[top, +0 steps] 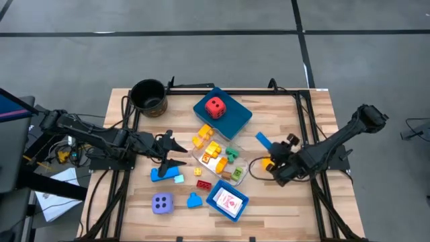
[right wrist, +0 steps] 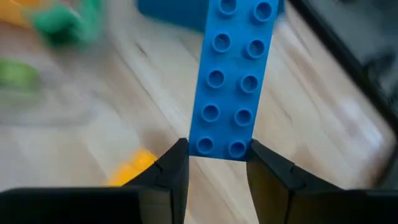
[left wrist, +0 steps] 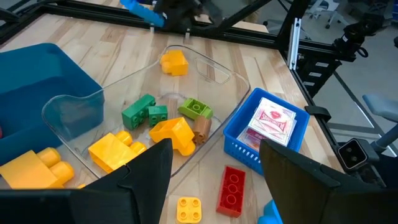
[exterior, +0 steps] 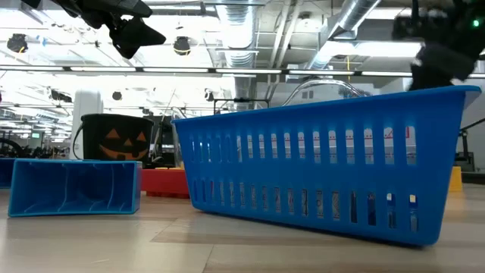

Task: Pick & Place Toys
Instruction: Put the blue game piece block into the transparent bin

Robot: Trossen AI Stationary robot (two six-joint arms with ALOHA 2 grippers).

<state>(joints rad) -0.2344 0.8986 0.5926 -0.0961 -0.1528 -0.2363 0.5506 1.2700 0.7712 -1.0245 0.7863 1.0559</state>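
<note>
My right gripper [right wrist: 217, 169] is shut on a long blue brick [top: 263, 140] at the table's right, over bare wood beside a loose yellow brick [top: 267, 163]. My left gripper [left wrist: 214, 180] hangs open left of centre, high up to the left of a red brick [left wrist: 231, 190] and a small yellow brick [left wrist: 188, 210], touching nothing. A clear tray [top: 236, 176] in the middle holds yellow and green bricks. A red die [top: 214, 107] sits on a blue tray [top: 235, 119]. A lavender die [top: 161, 203] lies near the front edge. My right gripper pinches the long blue brick by its near end [right wrist: 219, 147], one finger on each long side. The fingers slant down from the table's right side and lie along the brick. The brick sticks out beyond the fingertips, studs facing the wrist camera, lifted off the table.
A dark round pot [top: 149, 96] stands at the far left corner. A small blue basket [top: 216, 199] with white red-printed cards sits near the front edge. Blue bricks [top: 164, 175] lie left of it. The table's black frame [top: 304, 101] runs along the edges.
</note>
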